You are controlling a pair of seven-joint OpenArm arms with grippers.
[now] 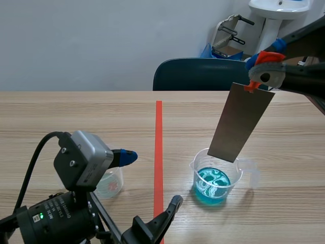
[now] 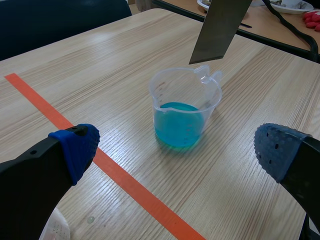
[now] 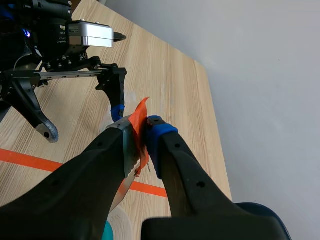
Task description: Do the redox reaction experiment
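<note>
Chair (image 1: 198, 73) beyond table (image 1: 76, 117), small cup (image 1: 110, 183) beside spread left end effector (image 2: 177, 152), right end effector (image 3: 142, 127) pinching metal strip (image 1: 241, 122) above beaker (image 1: 199, 165)

The metal plate (image 1: 241, 123) is showing a dull, even grey, with an orange tab (image 1: 249, 87) on it. The beaker (image 1: 197, 170) is looking clear, and its liquid (image 1: 213, 184) is glowing turquoise-blue with white swirls on the surface. The counter (image 1: 76, 114) is showing pale wood with fine straight grain, and an orange-red tape line (image 1: 159, 147) is crossing it. The left fingers (image 2: 75, 150) are wearing blue dotted pads on black. The right fingers (image 3: 159, 134) are showing one blue pad and one grey. The chair (image 1: 195, 75) is looking dark teal.
</note>
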